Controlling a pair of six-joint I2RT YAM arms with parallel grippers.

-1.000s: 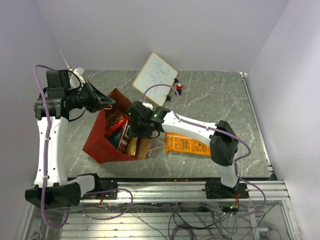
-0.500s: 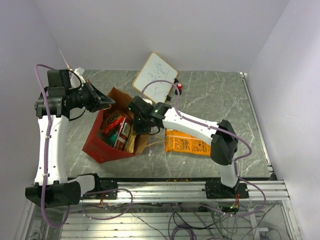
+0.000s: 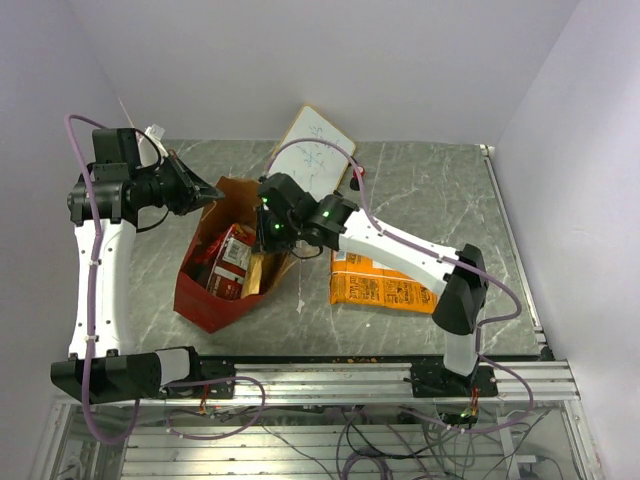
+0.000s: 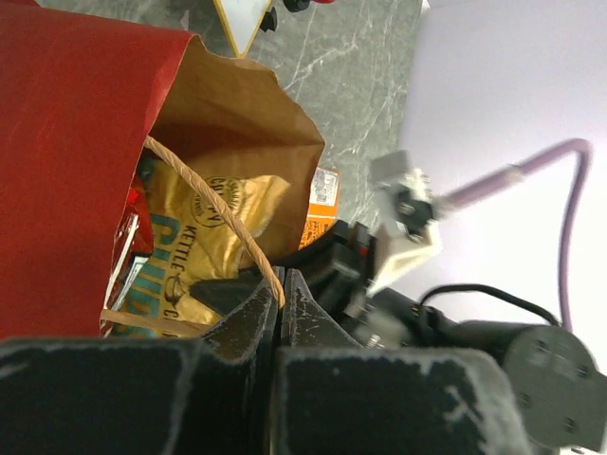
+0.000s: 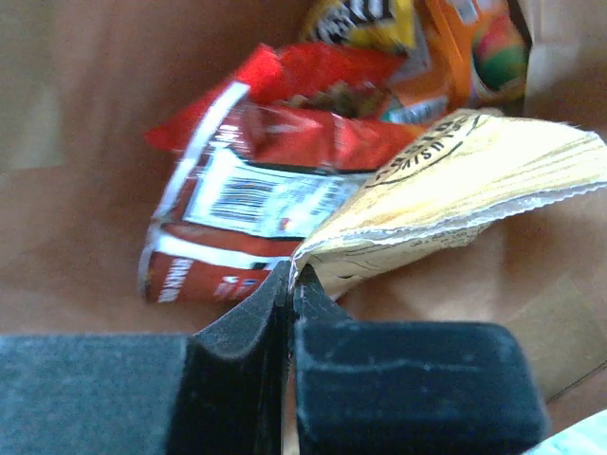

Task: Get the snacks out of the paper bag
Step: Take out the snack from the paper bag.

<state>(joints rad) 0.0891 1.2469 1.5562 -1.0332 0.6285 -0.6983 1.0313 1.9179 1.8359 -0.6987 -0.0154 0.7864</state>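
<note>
Inside the paper bag (image 3: 205,300), the right gripper (image 5: 289,277) pinches a corner of the yellow packet (image 5: 455,180), which looks light, crinkly and slippery. The left gripper (image 4: 282,286) clamps the bag's handle (image 4: 211,210).

There is one paper bag (image 3: 205,300). At least five snack packets can be counted: four inside it, a red packet (image 5: 247,190), a pale yellow packet (image 5: 455,180), a bright yellow packet (image 5: 365,21) and an orange packet (image 5: 479,52), plus a second orange packet (image 3: 385,290) outside. There is one whiteboard (image 3: 318,165). There are two robot arms, the left arm (image 3: 95,270) and the right arm (image 3: 400,255).

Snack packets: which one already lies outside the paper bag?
The flat orange packet on the table right of the paper bag; the others sit inside it.
</note>
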